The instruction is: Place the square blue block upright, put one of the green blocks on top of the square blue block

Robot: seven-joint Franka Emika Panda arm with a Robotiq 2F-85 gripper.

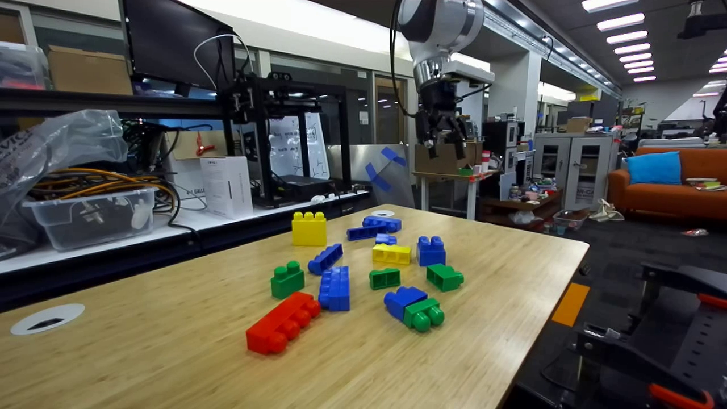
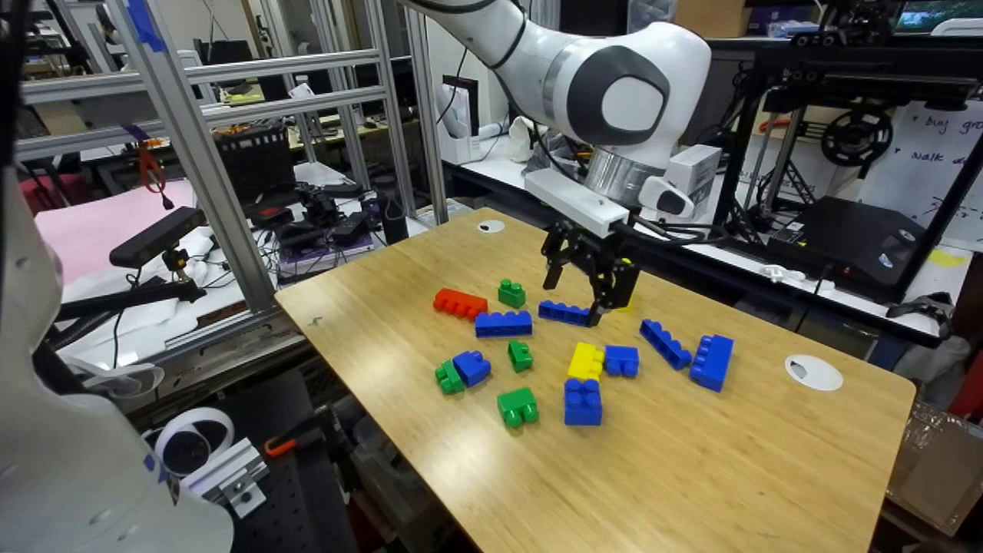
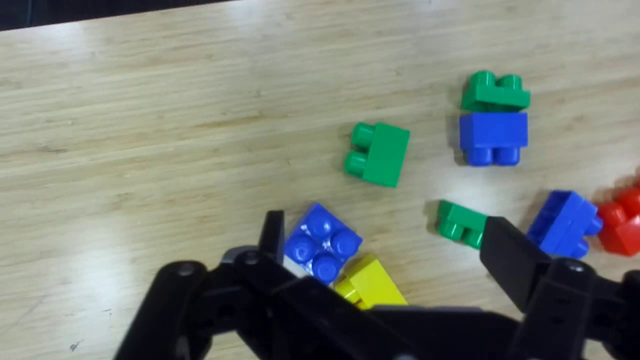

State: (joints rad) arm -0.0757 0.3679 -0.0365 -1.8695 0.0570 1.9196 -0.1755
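Note:
The square blue block stands upright, studs up, in both exterior views and the wrist view. A low green block lies on its side in both exterior views and the wrist view, partly behind a finger there. Another green block lies on its side in both exterior views and the wrist view. A chunkier green brick stands upright. My gripper is open and empty, above the table, in both exterior views and the wrist view.
A yellow brick lies close beside the square blue block. A small blue brick is by the yellow one. A blue brick against a green one, a red brick, long blue bricks and an upright yellow brick lie around.

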